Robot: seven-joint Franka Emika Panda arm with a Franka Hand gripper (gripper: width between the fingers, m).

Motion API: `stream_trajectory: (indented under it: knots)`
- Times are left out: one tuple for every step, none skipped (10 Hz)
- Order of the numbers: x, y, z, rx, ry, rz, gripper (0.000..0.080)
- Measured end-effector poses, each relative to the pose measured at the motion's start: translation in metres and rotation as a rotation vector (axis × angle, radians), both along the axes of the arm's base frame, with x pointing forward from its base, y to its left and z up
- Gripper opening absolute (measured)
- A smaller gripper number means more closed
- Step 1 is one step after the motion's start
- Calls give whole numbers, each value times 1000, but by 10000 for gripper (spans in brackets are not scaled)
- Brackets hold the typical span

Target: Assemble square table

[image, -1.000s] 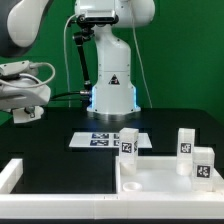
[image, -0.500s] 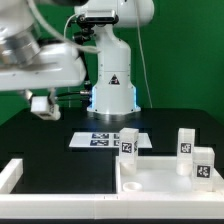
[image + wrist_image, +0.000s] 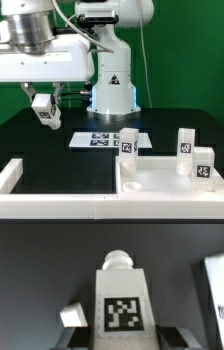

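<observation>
My gripper (image 3: 44,112) hangs above the table at the exterior view's left, shut on a white table leg (image 3: 43,106) that is tilted. In the wrist view the leg (image 3: 124,286) fills the middle with its tag facing the camera and its narrow peg pointing away. The gripper (image 3: 122,339) grips its near end, with dark fingers (image 3: 180,340) on both sides. The square tabletop (image 3: 160,182) lies at the front right, recess up. Three legs stand on or by it: one at its back left (image 3: 127,143), one at the back right (image 3: 186,143) and one at the right (image 3: 203,165).
The marker board (image 3: 102,139) lies flat behind the tabletop, in front of the robot base (image 3: 112,90). A long white bar (image 3: 10,176) runs along the front left edge. A small white shape (image 3: 72,315) shows beside the held leg, and a pale blur (image 3: 212,286) lies at the frame edge.
The arm has swung from the exterior view's left edge toward the middle, carrying the leg with it. The tabletop and the three standing legs have not moved.
</observation>
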State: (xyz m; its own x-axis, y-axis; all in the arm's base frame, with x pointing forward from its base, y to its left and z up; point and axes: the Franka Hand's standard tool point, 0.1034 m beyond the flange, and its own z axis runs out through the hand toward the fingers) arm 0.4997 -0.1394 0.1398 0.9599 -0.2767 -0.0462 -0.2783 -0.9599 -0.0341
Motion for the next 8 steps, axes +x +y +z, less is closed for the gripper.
stream_trajectory:
  knots:
    - [11, 28, 5, -31, -85, 14, 290]
    - [27, 48, 10, -54, -149, 26, 290]
    - [54, 68, 18, -97, -269, 21, 290]
    - [72, 89, 25, -114, -356, 18, 290]
    - [79, 92, 32, -119, -410, 7, 290]
    - [82, 87, 37, -166, -518, 12, 290]
    - [78, 85, 35, -217, -619, 20, 290]
    - [76, 84, 30, -233, -639, 23, 290]
